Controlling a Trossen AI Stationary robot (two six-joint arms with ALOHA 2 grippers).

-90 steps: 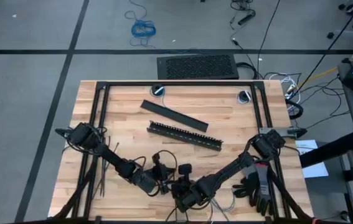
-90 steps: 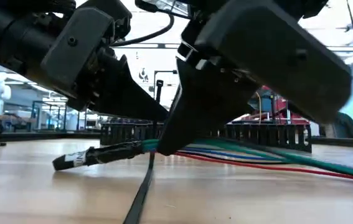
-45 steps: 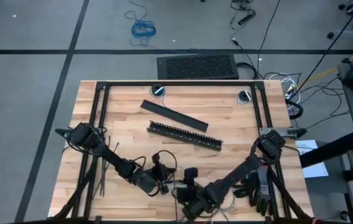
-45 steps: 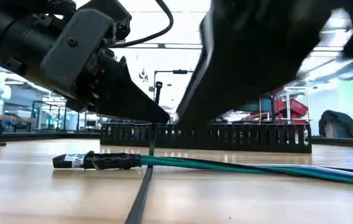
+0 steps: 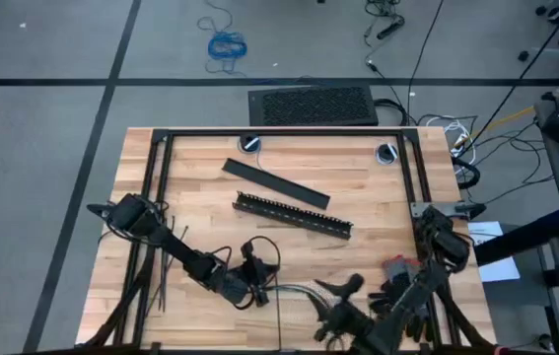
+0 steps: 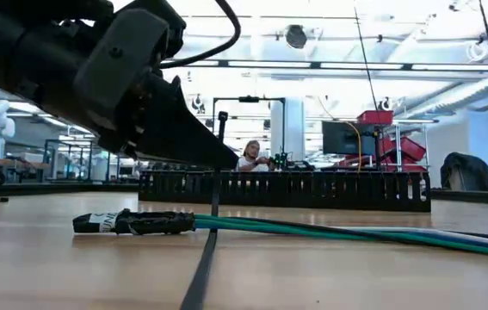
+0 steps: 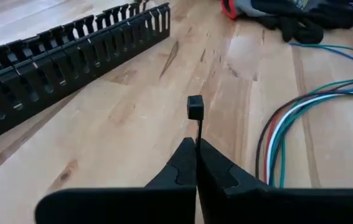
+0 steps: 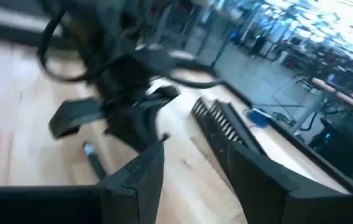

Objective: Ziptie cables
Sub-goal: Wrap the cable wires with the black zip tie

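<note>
1. Left wrist view: left gripper (image 7: 196, 163) fingers clamped on one ziptie (image 7: 195, 107), head pointing up.
2. Cables (image 6: 312, 227) lie flat just beside it, long axis crossing ziptie.
3. Right gripper (image 8: 192, 171) fingers apart, empty, farther off.

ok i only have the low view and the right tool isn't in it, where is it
observer: the right tool is near the front edge of the wooden table, to the right of the thin blue, green and grey cables.
operator: open or shut
observer: open, and its wrist view shows nothing between the fingers.
operator: and is the left tool really clamped on that strip
observer: yes, its wrist view shows the left tool shut on the long thin black plastic ziptie, with the square head sticking out past the fingertips.
operator: anything else by the cables
observer: dark gloves with red trim lie just beyond them.
</note>
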